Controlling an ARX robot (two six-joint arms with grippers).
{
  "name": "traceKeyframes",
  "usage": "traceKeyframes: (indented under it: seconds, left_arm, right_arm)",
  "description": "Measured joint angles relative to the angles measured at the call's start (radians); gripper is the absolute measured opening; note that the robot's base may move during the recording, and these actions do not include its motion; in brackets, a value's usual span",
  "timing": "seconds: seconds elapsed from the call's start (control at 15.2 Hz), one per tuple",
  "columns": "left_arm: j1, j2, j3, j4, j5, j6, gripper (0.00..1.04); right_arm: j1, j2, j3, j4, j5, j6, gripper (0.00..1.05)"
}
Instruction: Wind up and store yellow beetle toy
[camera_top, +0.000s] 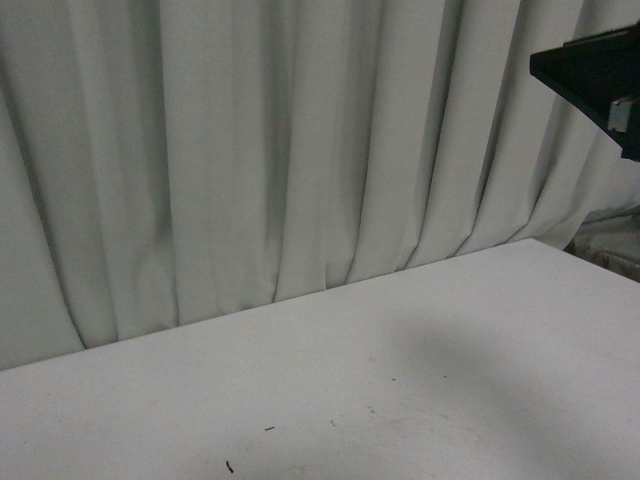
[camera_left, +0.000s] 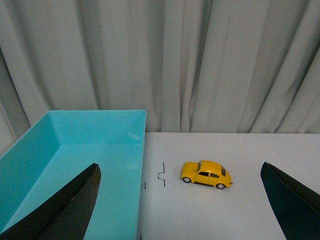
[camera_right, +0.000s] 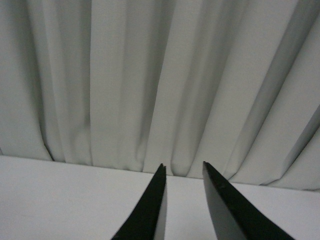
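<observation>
1. Hanging above the white tabletop (camera_left: 200, 220), the left gripper (camera_left: 178, 166) has its jaws spread wide with nothing between them.
2. An open turquoise plastic bin (camera_left: 142, 150) stands beside one finger and partly under it. As far as its inside shows, it is empty.
3. A thin black squiggle mark (camera_left: 161, 175) lies on the tabletop just ahead of the gap between the jaws, between the bin wall and the toy.
4. The small yellow beetle toy car (camera_left: 206, 174) sits on its wheels ahead of the left gripper. It is within the span of the open jaws and a little toward the finger away from the bin. It is side-on, apart from the bin, and nothing touches it.
5. The right gripper (camera_right: 183, 165) has its jaws narrowly parted and holds nothing. It faces pale pleated curtains (camera_right: 150, 75) over bare tabletop, with no toy near it.
6. By the look of things the task has barely begun. The toy has not been gripped, and both winding and storing are left to do.
7. The bin is the likely store. Nothing blocks the way to the toy, so only the nearby bin wall needs minding.
</observation>
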Motion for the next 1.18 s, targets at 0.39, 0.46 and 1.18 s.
traceKeyframes:
  seconds: [0.39,0.46,1.18]
  left_arm:
    - [0.0,0.0,0.0,0.0,0.0,0.0,0.98]
    - [0.0,0.0,0.0,0.0,0.0,0.0,0.98]
    - [0.0,0.0,0.0,0.0,0.0,0.0,0.98]
  right_arm:
    - [0.136,-0.155,-0.209,0.043,0.132,0.179,0.02]
    - [0.131,-0.18,-0.234,0.041,0.143,0.182,0.02]
    - [0.129,-0.421,-0.362,-0.077,0.143,0.185,0.02]
